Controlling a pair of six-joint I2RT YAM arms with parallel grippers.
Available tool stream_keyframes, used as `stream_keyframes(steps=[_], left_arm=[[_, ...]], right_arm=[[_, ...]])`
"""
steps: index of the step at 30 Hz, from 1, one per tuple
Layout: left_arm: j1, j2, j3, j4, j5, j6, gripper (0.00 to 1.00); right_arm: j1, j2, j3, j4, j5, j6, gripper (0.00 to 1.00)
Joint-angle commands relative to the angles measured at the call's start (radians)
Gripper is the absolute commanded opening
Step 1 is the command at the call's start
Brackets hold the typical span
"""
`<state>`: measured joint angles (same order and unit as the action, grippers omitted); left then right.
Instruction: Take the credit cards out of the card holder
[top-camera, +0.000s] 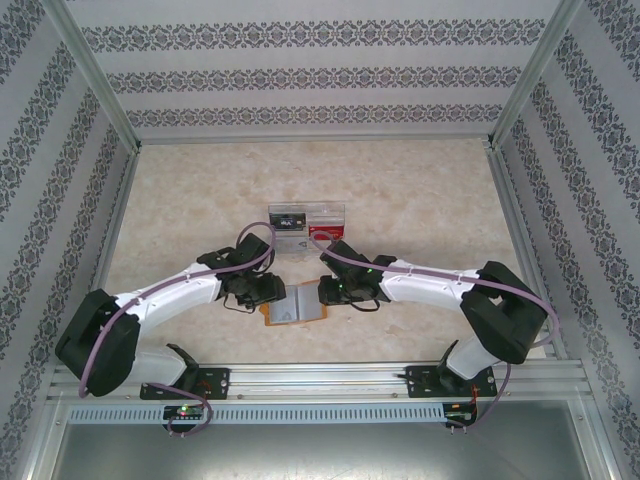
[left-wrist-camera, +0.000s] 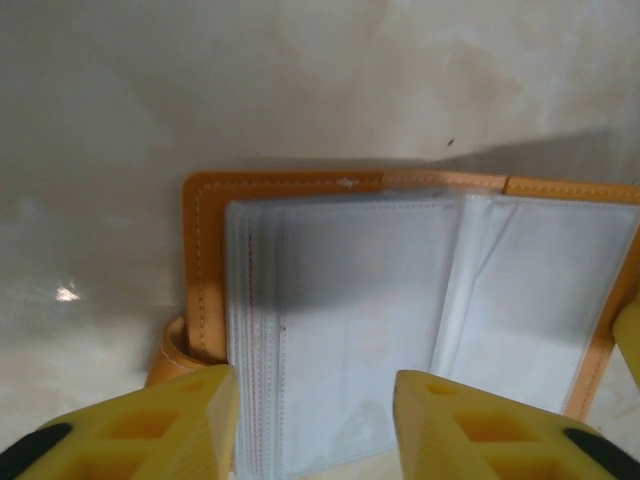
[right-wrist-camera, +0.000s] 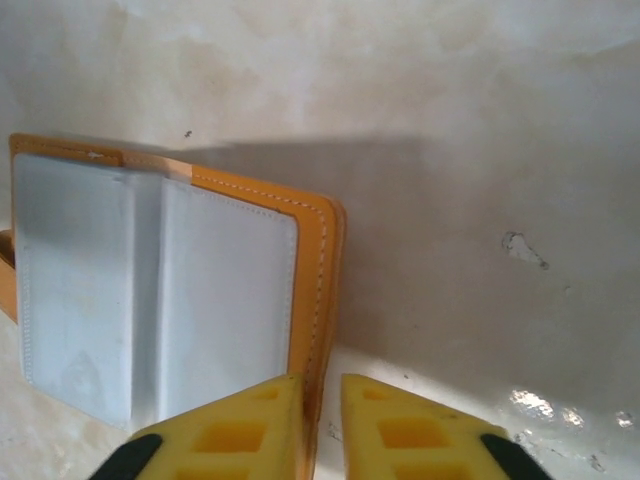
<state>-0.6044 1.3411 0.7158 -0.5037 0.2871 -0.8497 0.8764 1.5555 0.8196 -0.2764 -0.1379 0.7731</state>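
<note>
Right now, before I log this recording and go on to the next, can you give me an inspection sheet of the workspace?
Surface: marbled beige table, no spills seen.
Job's things: card holder lies open, grey sleeves facing up; a red card lies at the clear tray's near edge.
Clutter: clear tray behind the card holder, a dark item in it.
Grippers: left gripper open, over the left side of the sleeves; right gripper closed on the right edge of the holder's cover.
Cables: purple cable running along each arm.
Surroundings: patterned walls, aluminium frame.
</note>
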Motion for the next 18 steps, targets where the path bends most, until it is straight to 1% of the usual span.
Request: stream_keyframes(steps=[1,4,18], left_arm=[[-0.016,0.015,-0.016,0.046,0.027,-0.009,0.43],[-0.017,0.022,-0.021,0.042,0.029,-0.009,0.43],[-0.043,0.079,-0.01,0.054,0.051,0.003,0.41]], right_arm=[[0.02,0.024,0.003,0.007,-0.001,0.027,0.14],[0.025,0.028,0.006,0.007,0.008,0.038,0.11],[0.046,0.028,0.005,0.001,0.021,0.049,0.11]])
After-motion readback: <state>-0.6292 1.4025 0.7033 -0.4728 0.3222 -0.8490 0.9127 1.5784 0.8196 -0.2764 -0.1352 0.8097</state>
